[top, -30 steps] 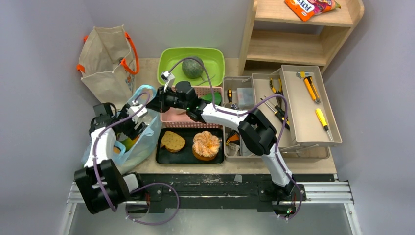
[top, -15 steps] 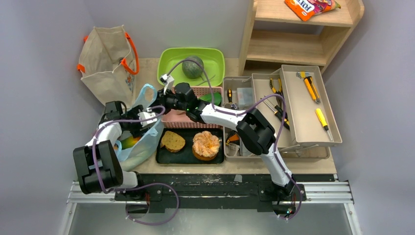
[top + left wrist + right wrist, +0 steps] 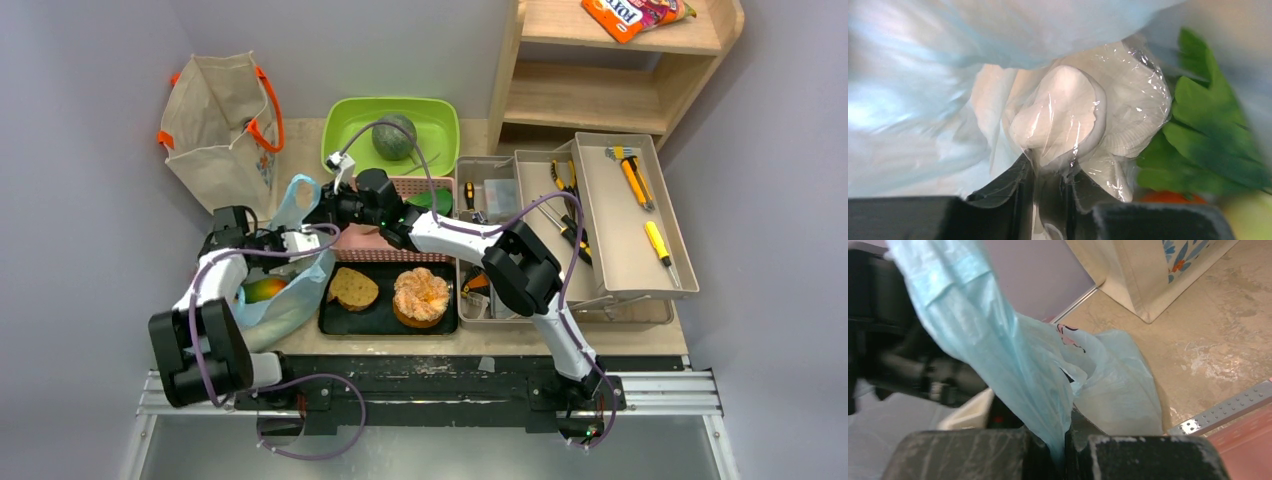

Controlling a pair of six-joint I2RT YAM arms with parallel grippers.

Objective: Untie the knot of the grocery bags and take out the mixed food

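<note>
You can see white lettering on the orange snack packet at the surface's far right corner. It is too small to read, and no other text is legible.

Probably a robot lab: grey partition walls, mounting rail, open toolbox, wooden shelf.

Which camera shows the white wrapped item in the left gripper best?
Left wrist: the film-wrapped white item fills the frame, pinched in the left gripper. Top external hides it inside the blue bag; right wrist shows only bag plastic.
</note>
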